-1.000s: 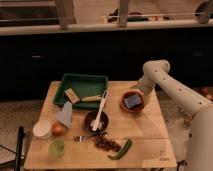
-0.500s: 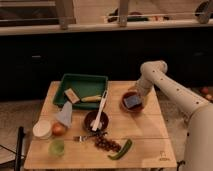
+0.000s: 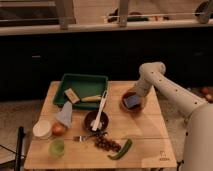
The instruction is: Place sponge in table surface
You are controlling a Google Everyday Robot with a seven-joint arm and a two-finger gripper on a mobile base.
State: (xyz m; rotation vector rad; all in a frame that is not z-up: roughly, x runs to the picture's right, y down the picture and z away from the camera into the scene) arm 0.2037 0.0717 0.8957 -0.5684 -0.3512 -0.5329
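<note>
1. Arm reaches in from the right; gripper (image 3: 136, 93) sits low over the far rim of the orange-brown bowl (image 3: 142, 107), right of table centre
2. Jaws stand spread wide, nothing pinched between them as far as the view shows
3. Sponge (image 3: 132, 102), small and blue-grey, lies tilted inside the orange-brown bowl, just below the gripper; whether a fingertip touches it cannot be told
4. Step in hand, by my reading: the approach for the pick; sponge not yet lifted, so placing has not begun
5. Next move calls for lowering the spread jaws astride the sponge, closing across its narrow side, then lifting it clear of the bowl's rim without dragging the bowl along
6. After that, carry it to bare table surface (image 3: 147, 131); the open slats in front of and beside the bowl, toward the near right corner, look the nearest free patch
7. Things to keep off: the dark bowl (image 3: 90, 123) with a white utensil (image 3: 101, 107) leaning across it, the fork (image 3: 83, 137), the dark cluster of small fruit (image 3: 105, 144) and the green pepper (image 3: 122, 149), all left of that patch
8. Green tray (image 3: 84, 78) with the tan block (image 3: 71, 95) sits at the far left, well apart from the sponge; not the goal
9. Risk, as a guess: soft sponge lying aslant in a curved bowl may slip from a shallow pinch
</note>
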